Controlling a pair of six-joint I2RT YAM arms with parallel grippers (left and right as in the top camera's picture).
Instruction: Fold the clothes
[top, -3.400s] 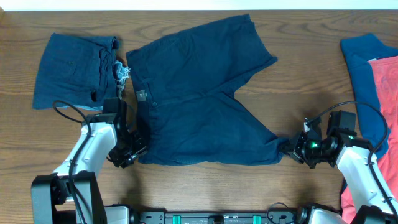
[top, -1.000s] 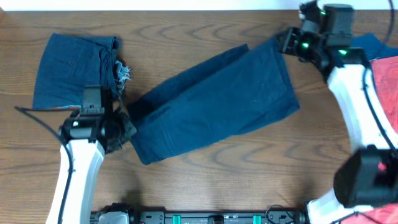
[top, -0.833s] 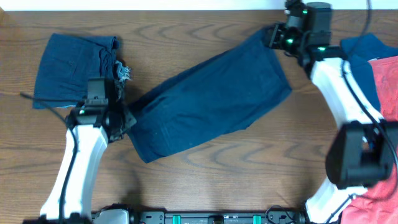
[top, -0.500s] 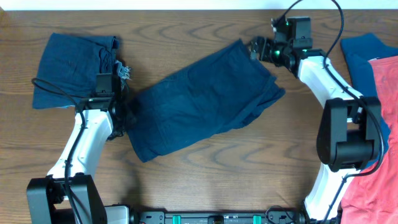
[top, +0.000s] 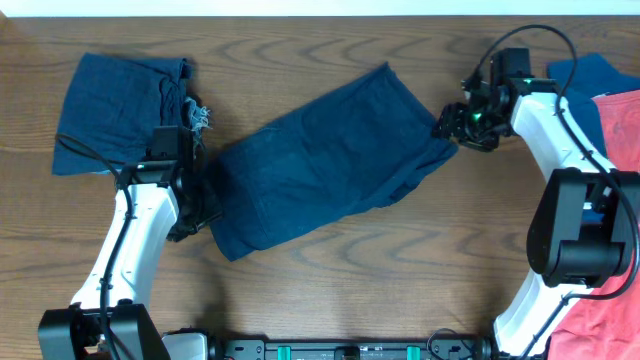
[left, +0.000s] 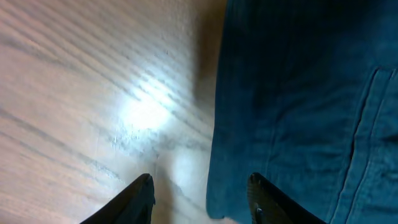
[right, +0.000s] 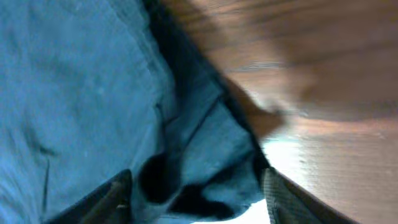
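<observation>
Two arms are flanking the folded navy shorts (top: 330, 160) on the bench (top: 400, 285).
Shorts are lying diagonally mid-bench; the left arm (top: 135, 240) is reaching to their lower-left edge, the right arm (top: 545, 112) is bending toward their right corner, and both jaws are standing apart, gripping nothing.

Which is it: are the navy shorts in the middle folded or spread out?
Folded: the shorts lie as one slanted band, with layered edges showing at the right end.

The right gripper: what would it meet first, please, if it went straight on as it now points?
Probably the navy shorts, whose bunched hem lies just ahead of the right gripper; depth is unclear.
</observation>
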